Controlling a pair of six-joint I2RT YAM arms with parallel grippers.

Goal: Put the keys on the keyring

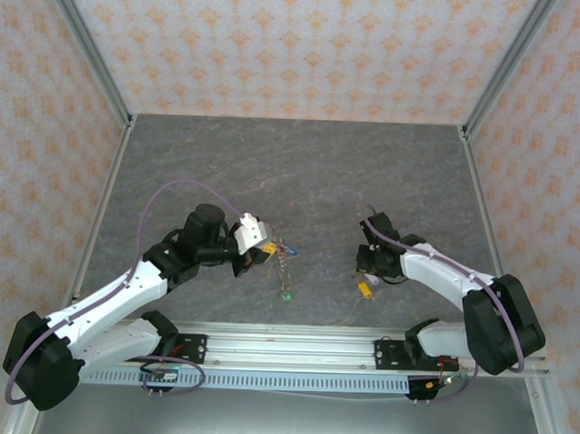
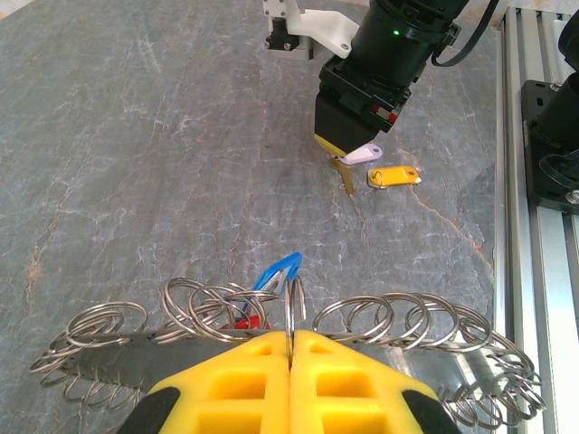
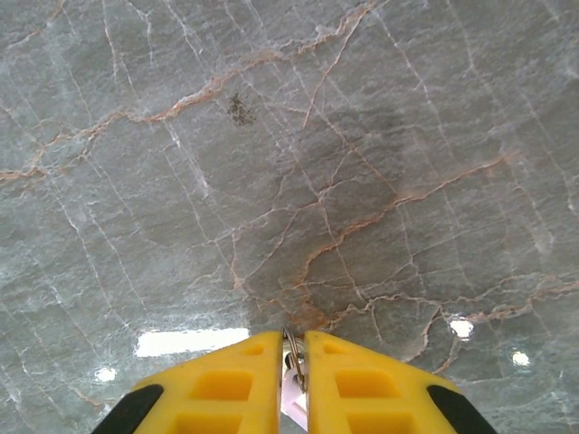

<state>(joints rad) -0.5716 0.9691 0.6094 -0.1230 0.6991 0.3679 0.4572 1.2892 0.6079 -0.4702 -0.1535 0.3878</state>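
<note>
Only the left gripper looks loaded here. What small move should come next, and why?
Probably the right gripper should close on the white key, then carry it toward the keyring pinched in the left gripper: only the left is shut on its part, and a stretch of bare table separates them.

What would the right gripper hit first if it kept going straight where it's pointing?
Probably the bare table: the right gripper, part open around a white key, points down at it with nothing between, though depth is unclear.
</note>
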